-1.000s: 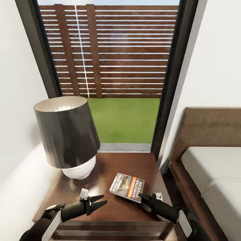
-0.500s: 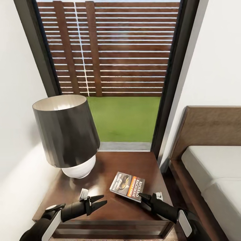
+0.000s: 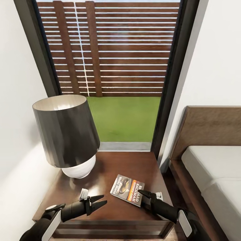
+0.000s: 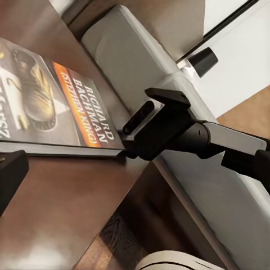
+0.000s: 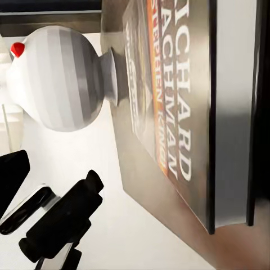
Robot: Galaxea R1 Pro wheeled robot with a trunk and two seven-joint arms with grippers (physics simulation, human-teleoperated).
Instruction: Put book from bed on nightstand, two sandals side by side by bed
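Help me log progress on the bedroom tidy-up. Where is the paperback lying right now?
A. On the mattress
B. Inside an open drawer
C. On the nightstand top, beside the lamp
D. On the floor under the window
C: the book lies flat on the nightstand top, to the right of the lamp, with the right gripper at its near corner.

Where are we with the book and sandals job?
The book lies flat on the nightstand beside the lamp, so that part looks nearly done. In hand: the right gripper is at the book's edge; whether it grips is unclear. The left gripper hovers open. Sandals remain to be placed.
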